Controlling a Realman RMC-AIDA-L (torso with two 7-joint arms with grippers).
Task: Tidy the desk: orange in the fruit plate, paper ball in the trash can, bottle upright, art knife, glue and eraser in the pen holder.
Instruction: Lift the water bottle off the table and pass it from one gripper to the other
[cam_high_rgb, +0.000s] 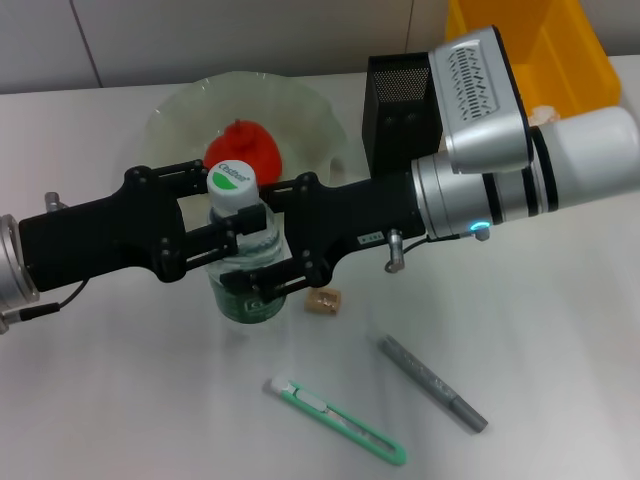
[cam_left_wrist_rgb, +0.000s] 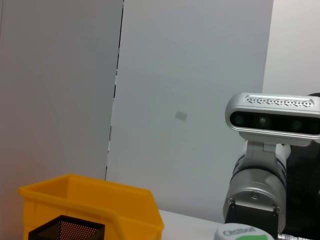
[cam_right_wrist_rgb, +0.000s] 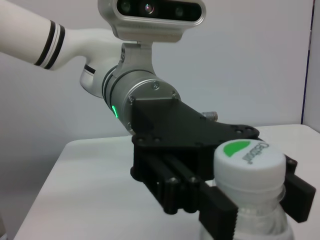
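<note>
In the middle of the worktop (cam_high_rgb: 560, 330), the water bottle (cam_high_rgb: 243, 262) stands upright. The left pincer (cam_high_rgb: 222, 237) and the right pincer (cam_high_rgb: 252, 240) both hold it by the neck.

I work over a plain white surface (cam_high_rgb: 560, 330); behind it rises a pale grey panelled wall (cam_left_wrist_rgb: 190, 75) with dark seams.

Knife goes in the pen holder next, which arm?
Probably right. The knife lies to the robot's right of the bottle, and the pen holder stands at the right rear under the right arm. The right gripper and the left gripper are both at the bottle.
</note>
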